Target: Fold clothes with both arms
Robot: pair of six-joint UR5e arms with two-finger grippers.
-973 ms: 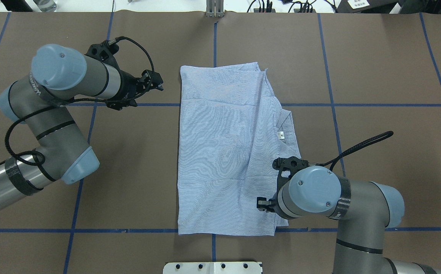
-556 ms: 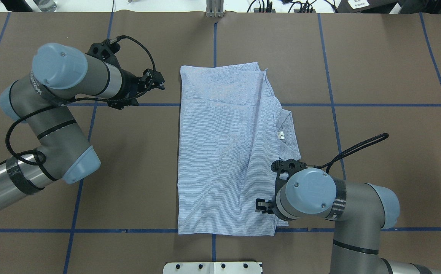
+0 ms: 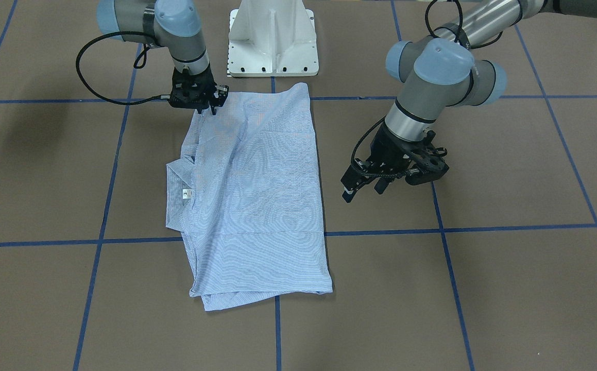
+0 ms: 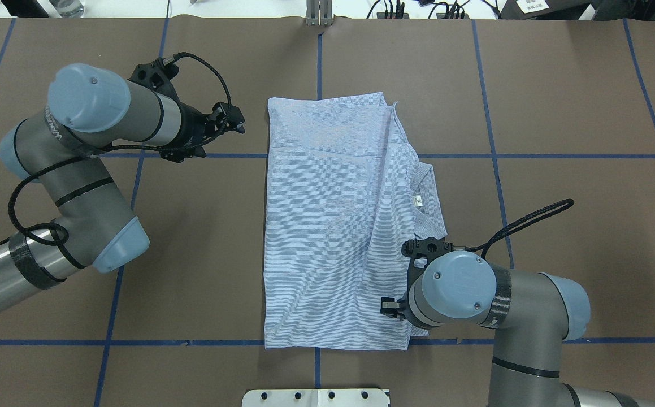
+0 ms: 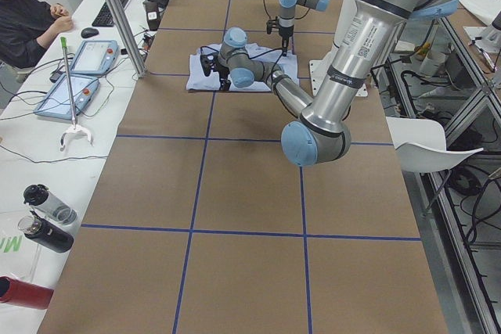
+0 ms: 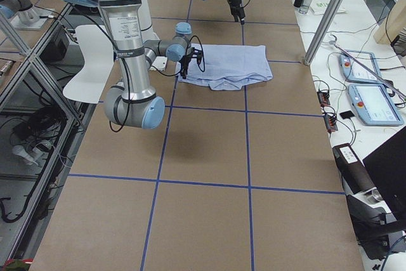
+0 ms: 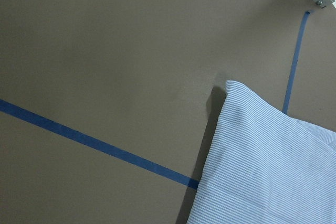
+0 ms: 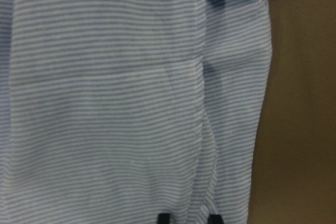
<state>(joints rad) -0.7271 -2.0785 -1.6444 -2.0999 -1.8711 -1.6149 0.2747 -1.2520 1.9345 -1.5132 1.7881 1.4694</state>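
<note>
The light blue, finely striped button-up shirt [image 3: 257, 196] lies half-folded on the brown counter [image 3: 509, 288]. The right gripper [image 3: 208, 110], jaws slightly parted, hangs over its corner; the left gripper [image 3: 364, 191], jaws spread, hovers alongside. Pinching one layer only would likely spill the fold.

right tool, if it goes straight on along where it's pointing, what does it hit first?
The shirt. The right tool points down at its striped fabric near a corner; the wrist view shows cloth straight ahead. Gap unclear.
</note>
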